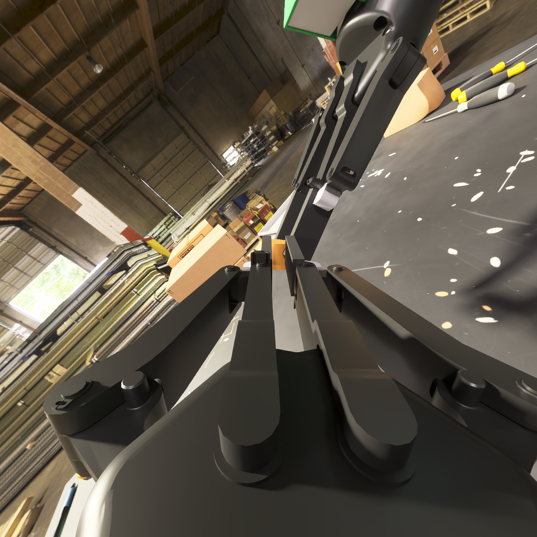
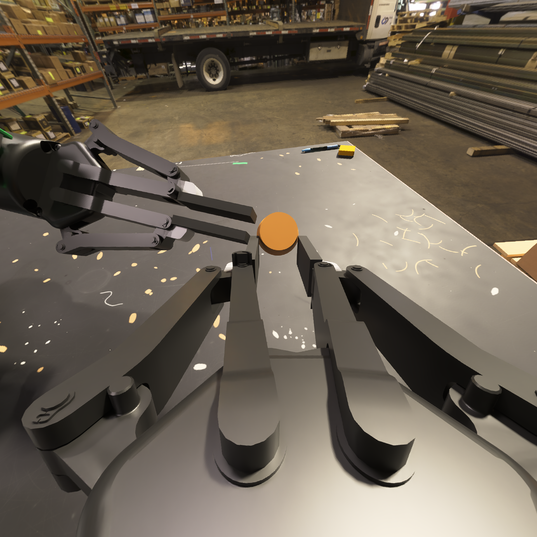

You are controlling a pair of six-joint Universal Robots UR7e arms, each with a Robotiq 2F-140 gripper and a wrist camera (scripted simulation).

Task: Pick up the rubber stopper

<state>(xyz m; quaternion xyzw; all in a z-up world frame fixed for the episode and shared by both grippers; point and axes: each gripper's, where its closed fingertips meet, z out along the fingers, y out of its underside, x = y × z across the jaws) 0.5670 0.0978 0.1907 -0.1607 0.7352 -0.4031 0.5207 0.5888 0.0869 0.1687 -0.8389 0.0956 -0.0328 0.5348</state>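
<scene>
The rubber stopper (image 2: 277, 232) is a round orange plug. In the right wrist view its flat face is toward me. My right gripper (image 2: 277, 244) is shut on it, one finger on each side, over the dark table (image 2: 377, 203). I cannot tell if it clears the table. My left gripper (image 2: 252, 226) comes in from the left with its jaws a narrow gap apart and empty, and its tips are at the stopper's left edge. In the left wrist view the stopper (image 1: 277, 254) shows just beyond the left gripper (image 1: 278, 247), and the right gripper's fingers (image 1: 302, 215) reach down from above.
A yellow block (image 2: 346, 151) and a blue pen (image 2: 319, 148) lie at the table's far corner. A cardboard box (image 2: 517, 255) sits at the right edge. Several screwdrivers (image 1: 488, 87) lie beside a cardboard box (image 1: 418, 101). The table is paint-speckled.
</scene>
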